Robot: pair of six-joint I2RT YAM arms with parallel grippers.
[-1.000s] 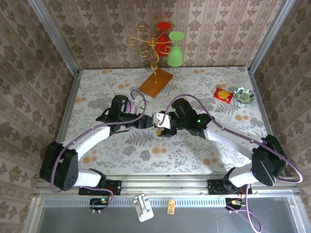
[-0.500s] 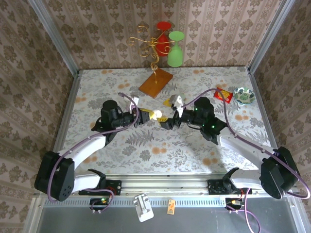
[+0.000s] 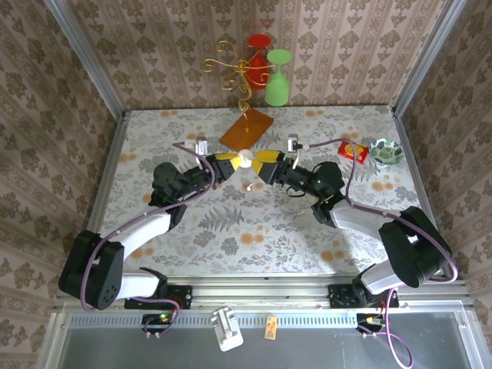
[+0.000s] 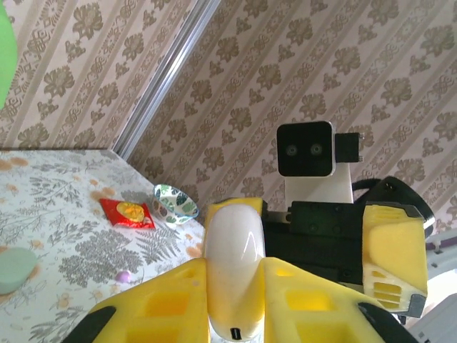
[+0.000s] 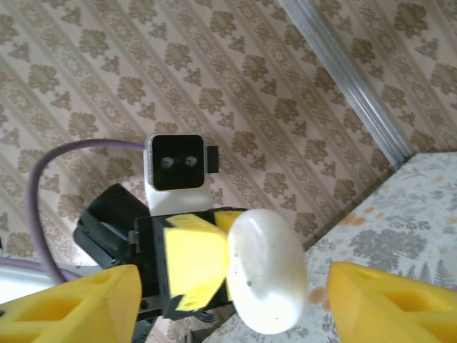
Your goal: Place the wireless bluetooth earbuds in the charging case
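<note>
left tool (image 4: 234, 304) pinching white case (image 4: 234, 250) mid-frame; right tool (image 3: 264, 164) spread, facing it. wooden board (image 3: 247, 131) just above; red packet (image 3: 353, 149), bowl (image 3: 386, 151) upper right.

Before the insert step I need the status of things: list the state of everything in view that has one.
Case, looks closed, held up off the table.
Left gripper, shut on the case.
Right gripper, open, facing the case.
Green glass, hanging upside down.
Red glass, hanging, partly hidden.
Bowl, upright on the table.
</note>
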